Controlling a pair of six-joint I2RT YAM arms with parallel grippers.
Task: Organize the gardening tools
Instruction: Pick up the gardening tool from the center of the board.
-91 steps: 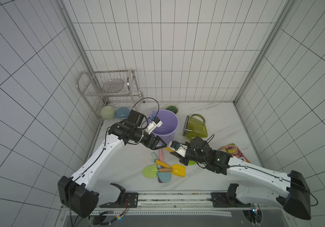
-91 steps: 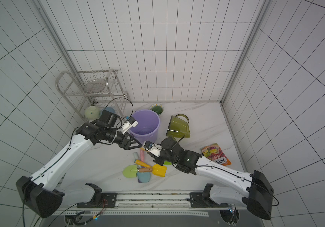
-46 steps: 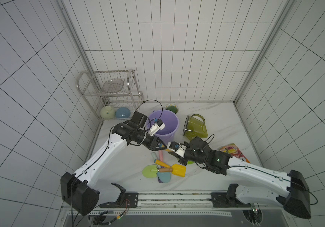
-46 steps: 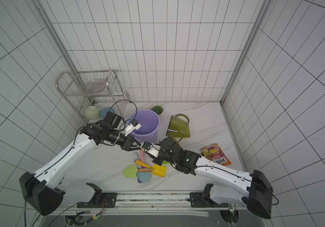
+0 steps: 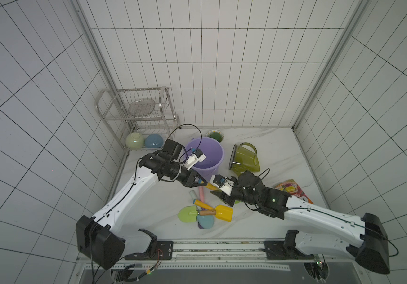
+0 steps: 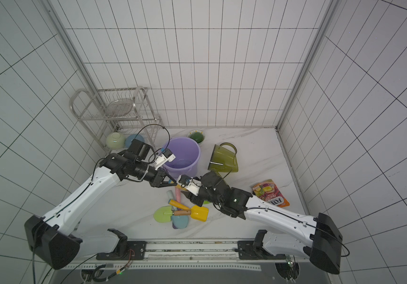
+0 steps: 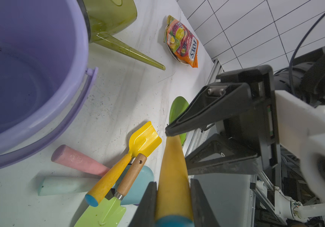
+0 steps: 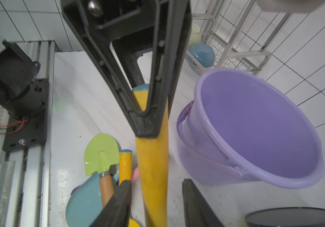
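A green-bladed shovel with a yellow handle (image 7: 174,157) hangs between both arms in front of the lilac bucket (image 5: 218,147). My left gripper (image 7: 173,188) is shut on the handle's blue-capped end. My right gripper (image 8: 156,182) is open, its jaws either side of the handle (image 8: 151,161) without touching it. In both top views the left gripper (image 5: 201,182) and right gripper (image 6: 188,194) meet tip to tip. Several shovels lie piled on the table: a yellow blade (image 5: 223,212), a light green blade (image 5: 187,214), a teal blade (image 5: 206,222). The olive watering can (image 5: 244,158) lies beside the bucket.
An orange snack bag (image 5: 293,193) lies at the right. A metal rack (image 5: 143,110) stands at the back left with two bowls (image 5: 136,140) on its lower shelf. A small green dish (image 5: 214,135) sits behind the bucket. Pink and mint handles (image 5: 201,193) lie under the grippers.
My left gripper has moved in to the yellow handle and closed on it. My right gripper, which was shut on that handle, has opened.
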